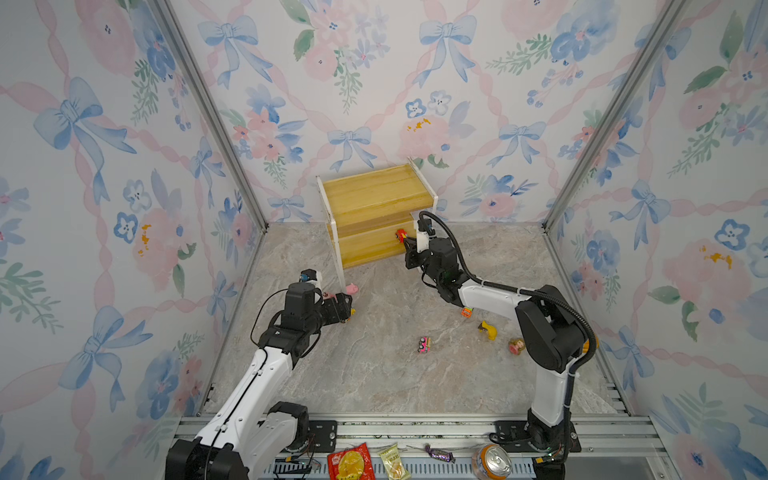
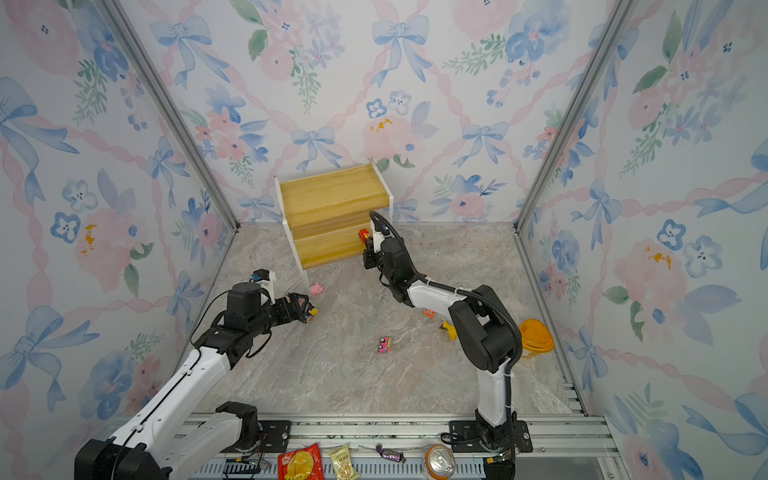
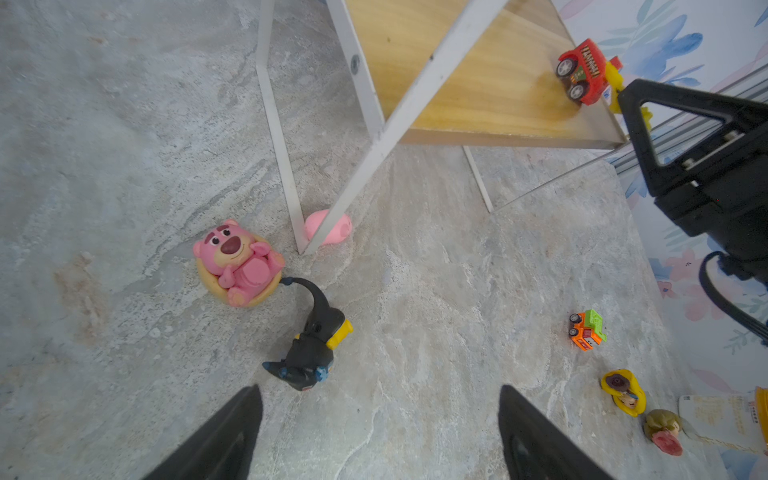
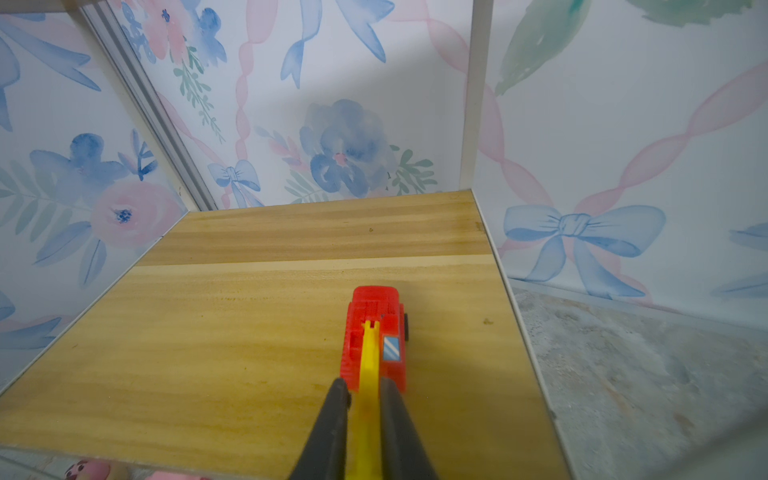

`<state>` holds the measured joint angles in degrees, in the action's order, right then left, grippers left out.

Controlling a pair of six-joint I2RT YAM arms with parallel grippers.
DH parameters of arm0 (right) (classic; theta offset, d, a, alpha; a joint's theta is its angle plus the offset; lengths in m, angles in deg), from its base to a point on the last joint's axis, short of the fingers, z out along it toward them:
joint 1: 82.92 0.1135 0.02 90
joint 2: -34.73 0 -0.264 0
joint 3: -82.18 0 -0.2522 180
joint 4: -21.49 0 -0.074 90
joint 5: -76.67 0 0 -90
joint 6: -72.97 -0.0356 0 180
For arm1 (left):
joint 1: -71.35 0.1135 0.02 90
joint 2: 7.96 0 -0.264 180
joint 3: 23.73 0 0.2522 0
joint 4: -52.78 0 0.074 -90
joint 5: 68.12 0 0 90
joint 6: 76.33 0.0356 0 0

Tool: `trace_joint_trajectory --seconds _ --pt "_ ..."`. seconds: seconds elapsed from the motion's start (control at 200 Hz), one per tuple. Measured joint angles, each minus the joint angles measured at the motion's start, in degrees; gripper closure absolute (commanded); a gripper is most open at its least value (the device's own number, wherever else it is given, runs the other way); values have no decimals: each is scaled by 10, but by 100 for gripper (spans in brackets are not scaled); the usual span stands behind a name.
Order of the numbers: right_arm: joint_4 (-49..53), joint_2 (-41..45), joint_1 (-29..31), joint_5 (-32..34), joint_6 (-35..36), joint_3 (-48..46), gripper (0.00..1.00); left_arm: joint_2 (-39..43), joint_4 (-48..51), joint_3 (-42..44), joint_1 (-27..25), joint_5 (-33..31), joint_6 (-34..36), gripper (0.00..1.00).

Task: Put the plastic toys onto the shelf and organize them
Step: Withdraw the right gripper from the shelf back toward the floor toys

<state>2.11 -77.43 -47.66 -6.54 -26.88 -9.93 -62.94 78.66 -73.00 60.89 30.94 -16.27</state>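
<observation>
Right wrist view: the right claw (image 4: 365, 387) is clamped on the thin yellow boom (image 4: 368, 353) of the red car (image 4: 376, 328); the car sits low on the lower board of the shelf (image 4: 232, 332), near the board's right end and close to its front edge; its wheels look to be at the wood, though I cannot tell whether they bear weight.

The step in hand, as I judge it, is setting the car down and letting go. To do it well: lower until all the wheels rest flat; part the claw slowly so the boom does not flick the car; then draw back along the boom's line, not sideways, since a sideways pull could roll it off the near end (wheeled toys wander). Setting it a little further in from the edge would be safer and would leave a tidy row for the other cars.

The left claw (image 3: 379, 392) stands wide apart and holds nothing; it hangs above the counter (image 3: 436, 291), just short of the black figure (image 3: 311, 345); the pink bear (image 3: 239, 266) and the pig (image 3: 332, 226) lie beyond it.
</observation>
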Motion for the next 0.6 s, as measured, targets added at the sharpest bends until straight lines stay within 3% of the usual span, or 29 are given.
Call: trace_joint_trajectory --seconds 0.43,0.6 --pt "9 -24 -7 -6 16 33 81 0 0 -1 0 0 0 10" --pt "10 -24 -15 -10 18 35 67 0 0 -1 2 0 0 10"
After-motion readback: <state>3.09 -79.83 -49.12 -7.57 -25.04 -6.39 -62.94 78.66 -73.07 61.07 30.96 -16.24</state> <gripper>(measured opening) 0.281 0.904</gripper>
